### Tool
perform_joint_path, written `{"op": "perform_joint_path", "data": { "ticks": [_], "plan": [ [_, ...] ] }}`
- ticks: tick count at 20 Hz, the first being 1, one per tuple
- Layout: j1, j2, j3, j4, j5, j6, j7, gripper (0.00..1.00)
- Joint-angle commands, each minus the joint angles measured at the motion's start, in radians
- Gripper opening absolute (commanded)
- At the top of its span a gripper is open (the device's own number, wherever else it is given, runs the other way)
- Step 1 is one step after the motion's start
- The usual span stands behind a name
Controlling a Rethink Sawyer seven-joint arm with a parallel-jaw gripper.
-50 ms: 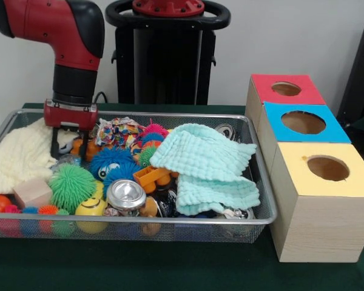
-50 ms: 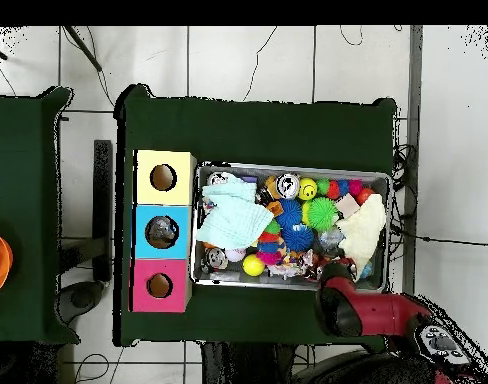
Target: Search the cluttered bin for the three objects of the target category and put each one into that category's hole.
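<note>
Wire-mesh bin [image 1: 258, 176] on the green tabletop [image 1: 170, 267] is seen crammed with toys, cans and cloths. The pincer [image 1: 68, 144] is lowered at its far left corner beside the cream cloth [image 1: 18, 159]; it is wide open. The target category is unknown. The cloth could be snagged and dragged along.
</note>
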Motion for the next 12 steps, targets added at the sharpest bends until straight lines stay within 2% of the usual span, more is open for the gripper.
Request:
{"op": "perform_joint_path", "data": {
  "ticks": [1, 12],
  "plan": [
    [-0.01, 0.069, 0.049, -0.018, -0.016, -0.17, 0.133, 1.0],
    [-0.01, 0.08, 0.052, -0.025, -0.03, -0.198, 0.129, 1.0]
  ]
}}
